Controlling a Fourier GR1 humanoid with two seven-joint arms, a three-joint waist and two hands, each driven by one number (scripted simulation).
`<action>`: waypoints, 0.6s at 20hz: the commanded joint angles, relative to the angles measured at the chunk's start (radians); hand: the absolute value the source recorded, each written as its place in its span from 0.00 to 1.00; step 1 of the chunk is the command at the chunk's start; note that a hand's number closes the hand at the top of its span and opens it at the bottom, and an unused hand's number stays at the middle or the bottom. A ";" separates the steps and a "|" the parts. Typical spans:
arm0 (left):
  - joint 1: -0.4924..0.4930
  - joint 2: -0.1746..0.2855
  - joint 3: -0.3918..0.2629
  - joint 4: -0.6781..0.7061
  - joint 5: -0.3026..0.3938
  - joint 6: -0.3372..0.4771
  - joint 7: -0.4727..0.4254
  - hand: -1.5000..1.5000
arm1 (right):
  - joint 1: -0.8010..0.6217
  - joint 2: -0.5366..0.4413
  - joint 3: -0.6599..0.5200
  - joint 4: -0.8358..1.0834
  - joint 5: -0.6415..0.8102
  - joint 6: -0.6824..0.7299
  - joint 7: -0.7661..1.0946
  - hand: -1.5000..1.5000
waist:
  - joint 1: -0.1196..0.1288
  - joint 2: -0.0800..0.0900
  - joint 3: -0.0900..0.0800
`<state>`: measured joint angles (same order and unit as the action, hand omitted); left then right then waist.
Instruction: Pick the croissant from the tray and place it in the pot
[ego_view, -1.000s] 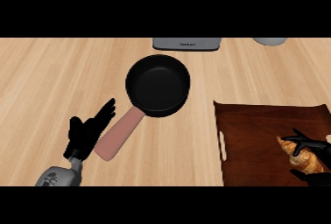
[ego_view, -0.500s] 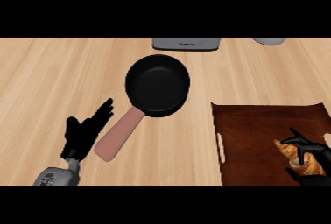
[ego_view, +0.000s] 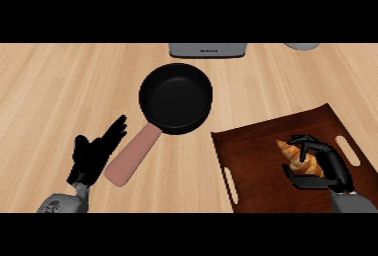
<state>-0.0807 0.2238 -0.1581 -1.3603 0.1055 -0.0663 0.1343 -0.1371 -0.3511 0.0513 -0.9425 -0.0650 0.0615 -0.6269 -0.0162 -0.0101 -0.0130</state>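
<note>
While the right hand (ego_view: 332, 172) is clasping the croissant (ego_view: 295, 153) on the tray (ego_view: 251, 150), fingers (ego_view: 310, 142) curled, the pick is proceeding. Next: lifting it over the pot (ego_view: 176, 97).

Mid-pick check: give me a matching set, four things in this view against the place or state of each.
Things:
1. croissant
2. pan
3. left hand
4. tray

Places or states:
A. open, beside the pink handle
B. black, mid-view, nothing in it
C. inside the tray's rim, the right hand curled round it
D. brown, lower right of the view

Pairs: 1-C, 2-B, 3-A, 4-D
</note>
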 joint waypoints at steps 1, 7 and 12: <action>0.045 0.015 0.007 -0.055 0.019 -0.025 0.017 0.50 | 0.044 0.080 0.041 -0.246 0.037 -0.173 0.150 1.00 | 0.005 0.002 0.011; -0.016 0.005 0.032 -0.034 0.016 -0.019 0.044 0.50 | 0.124 0.027 0.123 -0.596 0.193 -0.300 0.391 1.00 | 0.000 0.004 0.011; -0.010 -0.021 0.020 -0.017 -0.010 -0.009 0.016 0.50 | 0.096 -0.009 0.175 -0.828 0.343 -0.343 0.627 1.00 | 0.005 0.006 0.011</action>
<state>-0.0676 0.2198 -0.1405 -1.3752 0.1020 -0.0888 0.1268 -0.0407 -0.3351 0.1925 -1.5970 0.1825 -0.2410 -0.1516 -0.0114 -0.0052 -0.0024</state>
